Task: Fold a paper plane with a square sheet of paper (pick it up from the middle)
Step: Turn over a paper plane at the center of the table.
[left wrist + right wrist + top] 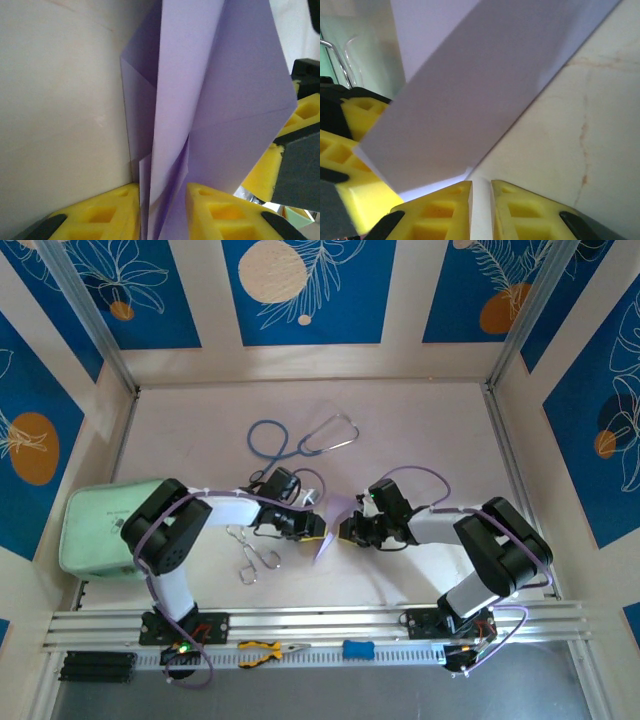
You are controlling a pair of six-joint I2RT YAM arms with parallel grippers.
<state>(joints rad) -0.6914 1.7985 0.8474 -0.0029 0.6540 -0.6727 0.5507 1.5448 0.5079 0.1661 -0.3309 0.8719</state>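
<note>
The lilac sheet of paper (327, 543), folded into several layers, hangs just above the table between both grippers at the middle. My left gripper (318, 530) comes from the left and my right gripper (347, 530) from the right, nearly tip to tip. In the left wrist view the folded paper (220, 100) stands upright and its layers run down between the yellow pads (110, 215) of my left gripper (162, 187), which is closing on them. In the right wrist view a broad flap of the paper (470, 100) slants overhead, and nothing is pinched in my right gripper (481, 182), which is part open.
A mint-green pouch (105, 530) lies at the left under the left arm. Metal forceps (250, 555) lie beside it, and a stethoscope (300, 440) lies at the back centre. Yellow-handled pliers (265, 652) and a blue piece (357, 649) rest on the near rail.
</note>
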